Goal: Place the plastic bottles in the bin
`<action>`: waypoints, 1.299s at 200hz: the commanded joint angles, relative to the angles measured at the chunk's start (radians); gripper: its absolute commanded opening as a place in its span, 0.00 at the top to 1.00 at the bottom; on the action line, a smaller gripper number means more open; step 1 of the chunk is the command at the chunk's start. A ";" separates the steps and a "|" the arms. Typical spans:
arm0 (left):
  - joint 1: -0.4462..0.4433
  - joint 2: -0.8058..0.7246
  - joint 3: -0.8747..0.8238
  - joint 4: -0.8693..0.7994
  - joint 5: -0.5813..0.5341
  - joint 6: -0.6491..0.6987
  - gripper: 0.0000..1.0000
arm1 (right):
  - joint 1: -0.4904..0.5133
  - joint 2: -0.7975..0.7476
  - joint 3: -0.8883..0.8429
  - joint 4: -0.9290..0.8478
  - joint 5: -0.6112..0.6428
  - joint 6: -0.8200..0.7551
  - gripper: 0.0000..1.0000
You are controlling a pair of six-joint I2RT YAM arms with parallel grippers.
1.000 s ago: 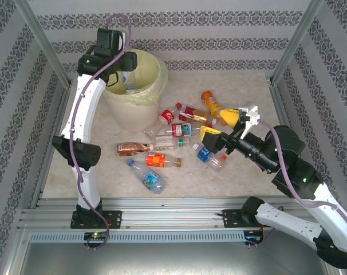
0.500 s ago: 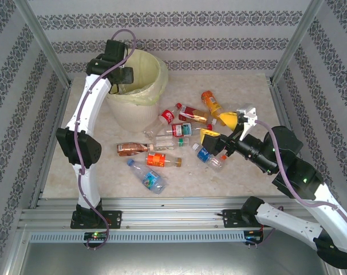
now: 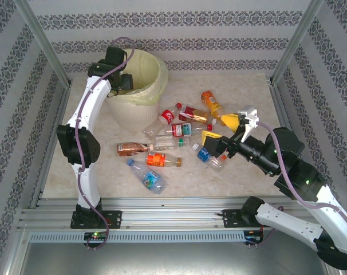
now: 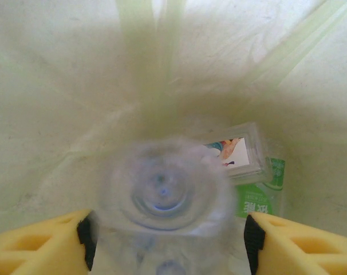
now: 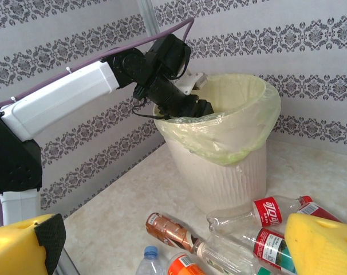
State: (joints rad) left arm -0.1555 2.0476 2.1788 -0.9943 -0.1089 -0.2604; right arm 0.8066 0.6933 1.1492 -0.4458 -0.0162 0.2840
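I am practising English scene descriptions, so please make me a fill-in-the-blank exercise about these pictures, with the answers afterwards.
1. The left gripper reaches into the cream-white ___, which is lined with a pale yellow bag.
2. From its yellow fingers it releases a clear ___.
3. The right gripper hovers above the loose bottles on the table with its jaws ___.

Missing words: bin; bottle; open.

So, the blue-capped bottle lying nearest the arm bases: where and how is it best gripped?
Take the blue-capped bottle at its labelled middle, coming straight down, pinching across its width. It lies flat and slanted, and both long sides look free; the orange-labelled bottle lies just beyond it.
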 commanded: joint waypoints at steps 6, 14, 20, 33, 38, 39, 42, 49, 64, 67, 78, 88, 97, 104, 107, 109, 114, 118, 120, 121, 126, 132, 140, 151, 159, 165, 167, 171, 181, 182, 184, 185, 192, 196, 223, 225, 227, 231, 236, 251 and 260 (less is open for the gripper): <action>0.009 -0.025 0.004 0.028 0.010 -0.015 0.24 | -0.008 -0.016 -0.011 -0.004 -0.012 0.007 0.02; 0.010 -0.032 0.005 0.033 0.015 -0.015 0.23 | -0.008 -0.018 -0.015 -0.002 -0.011 0.009 0.02; 0.009 -0.038 0.005 0.034 0.019 -0.015 0.21 | -0.008 -0.019 -0.016 -0.002 -0.010 0.009 0.02; 0.009 -0.051 0.008 0.038 0.031 -0.014 0.17 | -0.008 -0.019 -0.018 -0.003 -0.010 0.009 0.02; 0.008 -0.056 0.011 0.040 0.038 -0.015 0.15 | -0.008 -0.019 -0.019 -0.004 -0.010 0.009 0.02; 0.009 -0.056 0.011 0.041 0.040 -0.014 0.15 | -0.009 -0.019 -0.019 -0.004 -0.010 0.008 0.02; 0.009 -0.059 0.011 0.042 0.045 -0.013 0.14 | -0.009 -0.019 -0.017 -0.005 -0.010 0.009 0.02; 0.009 -0.065 0.016 0.042 0.058 -0.010 0.13 | -0.008 -0.018 -0.017 -0.007 -0.011 0.009 0.02; 0.010 -0.077 0.022 0.044 0.074 -0.007 0.09 | -0.008 -0.016 -0.013 -0.010 -0.012 0.009 0.02; 0.010 -0.080 0.022 0.045 0.078 -0.005 0.08 | -0.008 -0.017 -0.012 -0.011 -0.013 0.009 0.02; 0.010 -0.090 0.025 0.046 0.089 -0.004 0.07 | -0.007 -0.017 -0.012 -0.012 -0.012 0.009 0.02; 0.009 -0.100 0.028 0.048 0.107 -0.005 0.04 | -0.008 -0.015 -0.011 -0.014 -0.011 0.010 0.02; 0.009 -0.111 0.028 0.053 0.121 -0.006 0.03 | -0.008 -0.013 -0.009 -0.017 -0.011 0.011 0.02; 0.009 -0.119 0.027 0.055 0.133 -0.005 0.02 | -0.009 -0.013 -0.009 -0.019 -0.009 0.012 0.02; 0.008 -0.124 0.026 0.057 0.138 -0.006 0.00 | -0.009 -0.013 -0.009 -0.020 -0.008 0.012 0.02; 0.009 -0.129 0.025 0.059 0.141 -0.006 0.00 | -0.009 -0.013 -0.009 -0.021 -0.007 0.013 0.02; 0.009 -0.136 0.021 0.065 0.150 -0.006 0.00 | -0.008 -0.012 -0.009 -0.023 -0.007 0.013 0.02; 0.009 -0.144 0.019 0.069 0.159 -0.008 0.00 | -0.007 -0.012 -0.009 -0.025 -0.007 0.014 0.02; 0.009 -0.149 0.018 0.071 0.163 -0.008 0.00 | -0.008 -0.012 -0.008 -0.025 -0.006 0.013 0.02; 0.008 -0.150 0.017 0.072 0.164 -0.008 0.00 | -0.008 -0.012 -0.008 -0.025 -0.006 0.013 0.02; 0.008 -0.159 0.014 0.078 0.173 -0.009 0.00 | -0.009 -0.012 -0.010 -0.026 -0.004 0.013 0.02; 0.009 -0.173 0.009 0.082 0.185 -0.010 0.00 | -0.008 -0.012 -0.011 -0.028 -0.002 0.013 0.02; 0.008 -0.187 0.001 0.095 0.199 -0.007 0.00 | -0.009 -0.011 -0.015 -0.031 0.000 0.013 0.02; 0.007 -0.216 -0.011 0.109 0.226 -0.004 0.00 | -0.008 -0.011 -0.023 -0.034 0.008 0.012 0.02; 0.007 -0.238 -0.021 0.118 0.243 -0.003 0.00 | -0.008 -0.007 -0.026 -0.044 0.015 0.011 0.02; 0.005 -0.255 -0.030 0.124 0.260 -0.002 0.00 | -0.009 -0.003 -0.028 -0.051 0.016 0.010 0.02; 0.004 -0.261 -0.035 0.127 0.267 -0.002 0.00 | -0.009 -0.001 -0.027 -0.054 0.016 0.008 0.02; 0.005 -0.273 -0.044 0.133 0.282 0.001 0.00 | -0.008 0.001 -0.029 -0.060 0.017 0.009 0.02; 0.003 -0.308 -0.076 0.150 0.318 0.003 0.00 | -0.009 0.006 -0.032 -0.071 0.018 0.010 0.02; 0.003 -0.312 -0.080 0.153 0.321 0.003 0.00 | -0.008 0.006 -0.032 -0.072 0.019 0.011 0.02; 0.003 -0.320 -0.087 0.157 0.327 0.005 0.00 | -0.008 0.007 -0.034 -0.074 0.019 0.011 0.02; 0.002 -0.324 -0.092 0.160 0.331 0.005 0.00 | -0.008 0.007 -0.034 -0.075 0.019 0.011 0.02; 0.000 -0.353 -0.123 0.179 0.362 0.011 0.00 | -0.008 0.009 -0.038 -0.080 0.019 0.012 0.02; -0.002 -0.375 -0.144 0.191 0.379 0.018 0.00 | -0.008 0.011 -0.040 -0.084 0.020 0.012 0.02; -0.022 -0.517 -0.306 0.298 0.452 0.032 0.00 | -0.009 0.030 -0.047 -0.140 0.063 0.022 0.02; -0.023 -0.524 -0.320 0.302 0.459 0.033 0.00 | -0.008 0.032 -0.048 -0.145 0.065 0.022 0.02; -0.026 -0.536 -0.333 0.312 0.466 0.033 0.00 | -0.008 0.034 -0.048 -0.149 0.067 0.023 0.02; -0.030 -0.555 -0.352 0.324 0.481 0.036 0.00 | -0.009 0.037 -0.050 -0.155 0.070 0.024 0.02; -0.035 -0.578 -0.381 0.338 0.504 0.038 0.00 | -0.009 0.043 -0.054 -0.164 0.069 0.023 0.02; -0.049 -0.630 -0.439 0.359 0.563 0.038 0.00 | -0.009 0.054 -0.068 -0.185 0.064 0.028 0.02; -0.060 -0.654 -0.466 0.364 0.594 0.041 0.00 | -0.008 0.059 -0.078 -0.193 0.061 0.030 0.02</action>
State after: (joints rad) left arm -0.1860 1.4601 1.7752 -0.7277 0.3534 -0.2455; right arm 0.8066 0.7414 1.0973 -0.5850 0.0200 0.2920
